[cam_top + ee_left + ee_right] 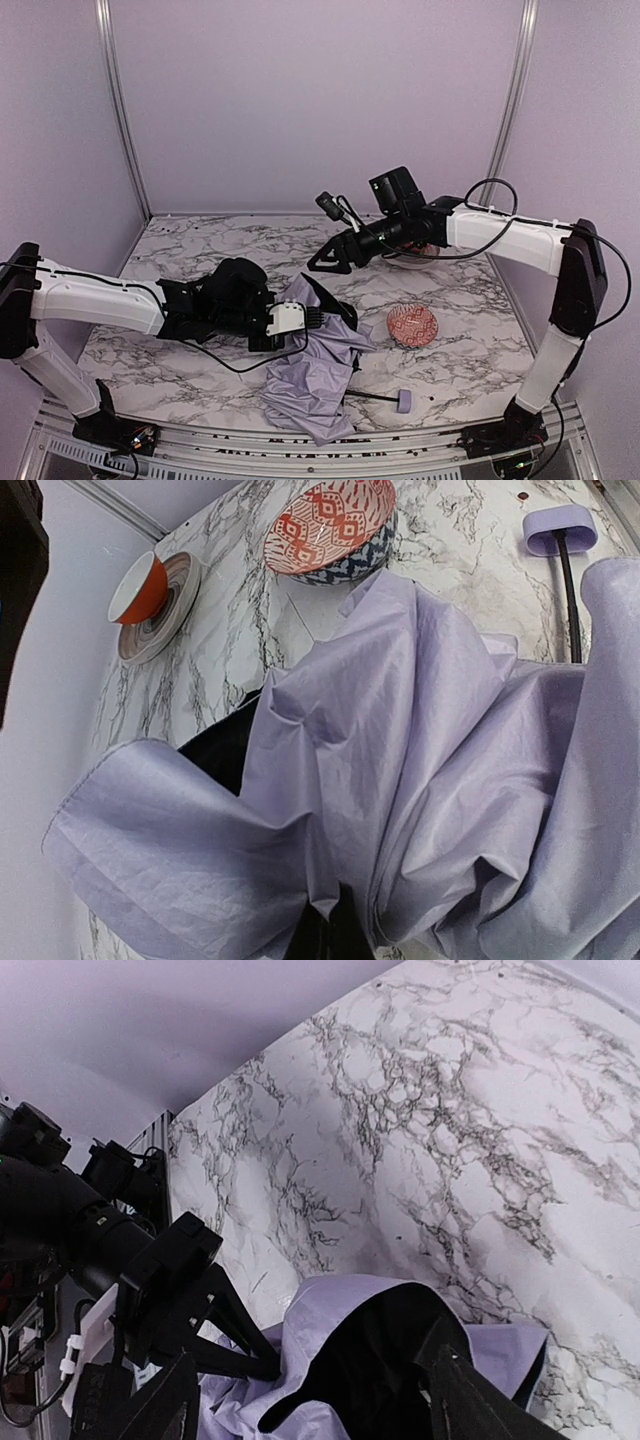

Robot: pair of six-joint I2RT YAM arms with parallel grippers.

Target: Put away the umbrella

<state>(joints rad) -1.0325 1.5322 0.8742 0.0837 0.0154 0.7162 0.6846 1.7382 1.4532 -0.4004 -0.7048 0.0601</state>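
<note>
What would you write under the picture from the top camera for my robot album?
Left fingers pinch the lavender umbrella while the right fingers, open, hover above it near a red bowl.

No legible text anywhere (the bowl [413, 326] shows only pattern).

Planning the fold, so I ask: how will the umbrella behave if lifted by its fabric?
The umbrella likely flops and drapes: it lies in loose, creased folds. It is probably light, judging by the thin fabric and slim shaft. The handle at the shaft's end may drag or swing.
</note>
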